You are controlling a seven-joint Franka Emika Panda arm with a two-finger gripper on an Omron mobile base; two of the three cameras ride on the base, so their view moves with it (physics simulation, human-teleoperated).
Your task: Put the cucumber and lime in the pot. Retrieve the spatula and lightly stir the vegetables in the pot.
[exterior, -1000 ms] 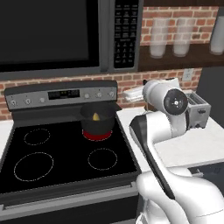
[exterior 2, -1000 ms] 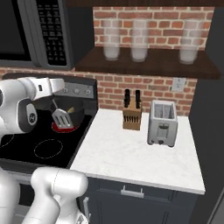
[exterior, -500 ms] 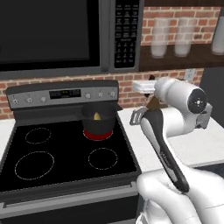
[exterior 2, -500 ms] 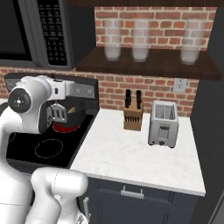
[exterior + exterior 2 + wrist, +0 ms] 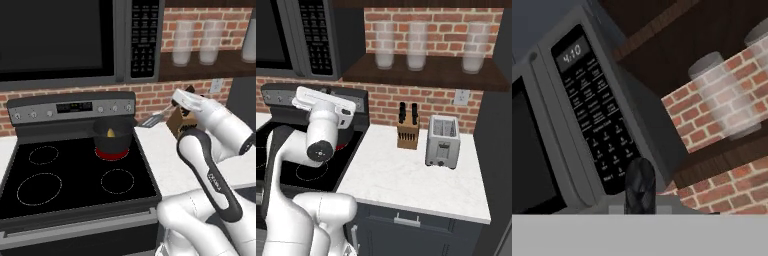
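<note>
**Spatula held beside the pot, hand camera turned up at the microwave**

From the left base view I see the pot [image 5: 113, 139] on the back right burner of the stove [image 5: 75, 175], with a yellowish-green vegetable tip [image 5: 110, 132] showing above its rim; I cannot tell whether that is the cucumber or the lime. Just right of the pot, above the counter edge, the spatula [image 5: 152, 120] hangs with its silver head toward the pot, its handle running back into the gripper [image 5: 173, 104], whose jaws are drawn narrow around it.

From the right base view the white arm [image 5: 323, 130] covers the pot; right of the stove I see the white counter [image 5: 406, 180], a knife block [image 5: 407, 134] and a toaster [image 5: 442, 141].

The hand view gives what neither base view resolves: the microwave [image 5: 587, 125] display reads "4:10". A dark rounded handle end [image 5: 640, 186] rises at its bottom, and a frosted jar [image 5: 727, 95] stands on the shelf right of the microwave.
</note>
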